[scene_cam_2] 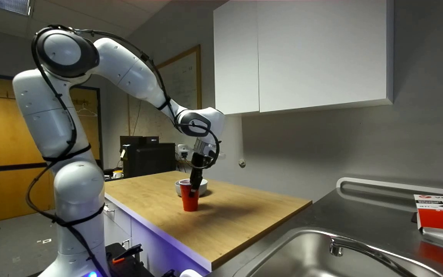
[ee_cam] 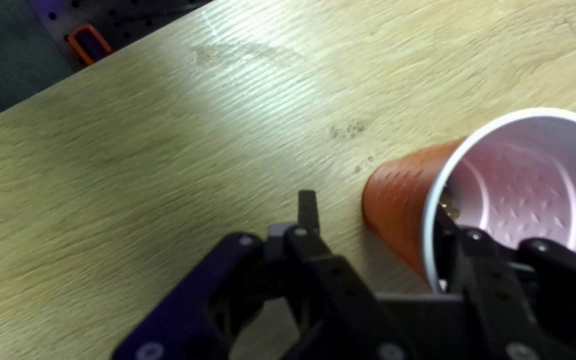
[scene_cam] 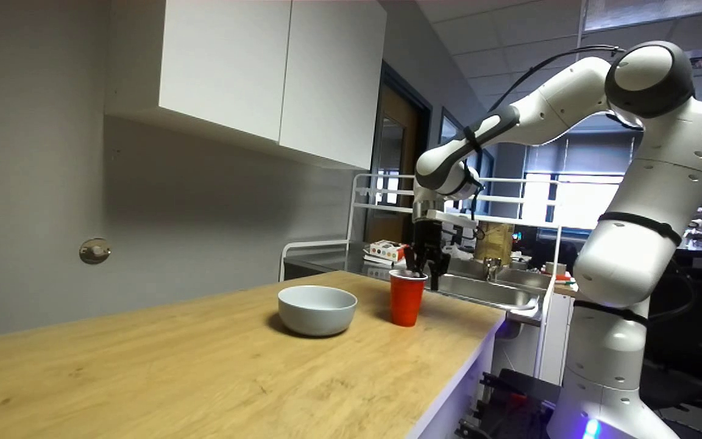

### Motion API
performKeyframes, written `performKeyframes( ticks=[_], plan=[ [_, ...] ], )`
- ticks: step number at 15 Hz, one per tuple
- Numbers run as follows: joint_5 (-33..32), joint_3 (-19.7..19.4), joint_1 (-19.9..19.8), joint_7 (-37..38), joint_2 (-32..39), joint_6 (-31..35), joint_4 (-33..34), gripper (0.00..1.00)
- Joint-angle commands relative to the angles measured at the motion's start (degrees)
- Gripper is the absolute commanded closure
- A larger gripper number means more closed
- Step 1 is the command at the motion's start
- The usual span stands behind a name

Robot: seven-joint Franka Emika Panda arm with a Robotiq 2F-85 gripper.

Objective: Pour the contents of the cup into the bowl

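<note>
The red cup (scene_cam: pixel 406 302) stands upright on the wooden counter, and it also shows in an exterior view (scene_cam_2: pixel 189 201) and in the wrist view (ee_cam: pixel 403 200). A small shiny brownish thing lies inside it, partly hidden. My gripper (ee_cam: pixel 375 210) is open and straddles the cup's wall: one finger reaches inside the rim, the other is outside, apart from the wall. The gripper (scene_cam: pixel 426 278) points down at the cup in both exterior views. The pale blue-grey bowl (scene_cam: pixel 317 312) stands beside the cup; it is partly hidden behind the cup in an exterior view (scene_cam_2: pixel 203 187).
The wooden counter (scene_cam: pixel 162 366) has a front edge close to the cup. A sink (scene_cam_2: pixel 306 246) with a faucet lies beyond the counter's end. A white rack (scene_cam: pixel 351 225) stands behind. White cabinets (scene_cam: pixel 229 67) hang above. A red and white box (scene_cam_2: pixel 440 215) lies by the sink.
</note>
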Motion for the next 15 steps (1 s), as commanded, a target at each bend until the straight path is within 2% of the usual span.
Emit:
performKeyframes(
  ticks=[1,3,5,10,12,15],
  plan=[
    [-0.2,1.3,0.1,2.9,0.5,-0.3,1.7,0.80],
    [-0.1,1.7,0.3,3.4,0.3,-0.5,2.2,0.95],
    [-0.1,2.2,0.5,3.9,0.2,-0.6,2.7,1.00],
    [-0.9,5.6,2.5,8.5,-0.3,-2.0,5.4,0.98],
    [-1.8,8.0,3.9,11.6,-0.9,-2.2,6.7,0.98],
    [-6.9,13.3,5.9,18.7,-1.5,-0.7,8.9,0.98]
  ],
)
